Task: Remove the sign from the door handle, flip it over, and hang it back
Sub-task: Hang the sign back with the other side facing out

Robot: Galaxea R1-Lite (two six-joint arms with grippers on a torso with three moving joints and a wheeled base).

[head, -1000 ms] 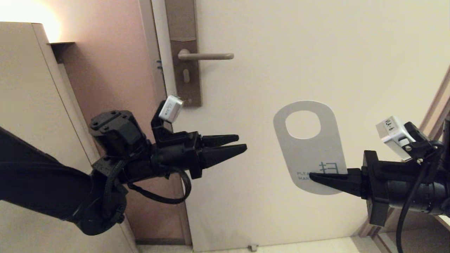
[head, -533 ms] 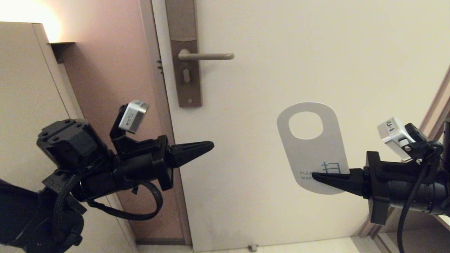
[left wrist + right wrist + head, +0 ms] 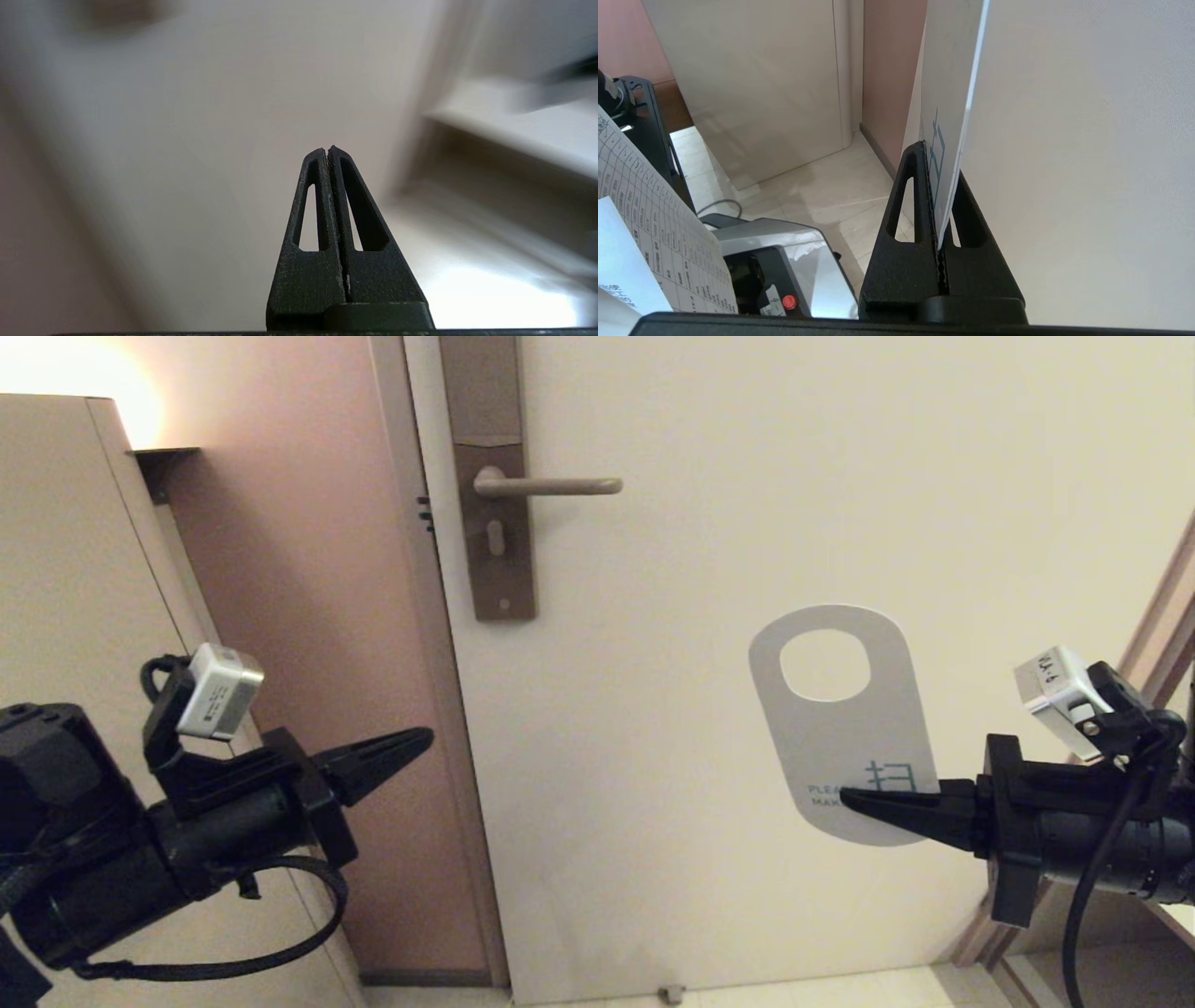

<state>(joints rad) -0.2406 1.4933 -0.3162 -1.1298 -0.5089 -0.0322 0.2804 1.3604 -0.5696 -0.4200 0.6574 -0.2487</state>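
Observation:
The sign (image 3: 845, 737) is off the handle and upright in front of the door, white side with teal text facing me, oval hole at its top. My right gripper (image 3: 854, 800) is shut on its lower edge; the right wrist view shows the card (image 3: 952, 116) edge-on between the black fingers (image 3: 906, 196). The door handle (image 3: 551, 484), a beige-grey lever on a brown backplate (image 3: 495, 504), is bare, up and left of the sign. My left gripper (image 3: 422, 739) is shut and empty, low at the left by the door frame; it also shows in the left wrist view (image 3: 328, 151).
A beige cabinet (image 3: 84, 569) stands at the left, beside the pinkish wall (image 3: 299, 569). A wooden frame edge (image 3: 1158, 616) runs at the far right. The robot base and a printed sheet (image 3: 654, 233) lie below the right arm.
My left arm has drawn back to the left and down, away from the door, and its fingers have closed. The right gripper with the sign has shifted slightly right.

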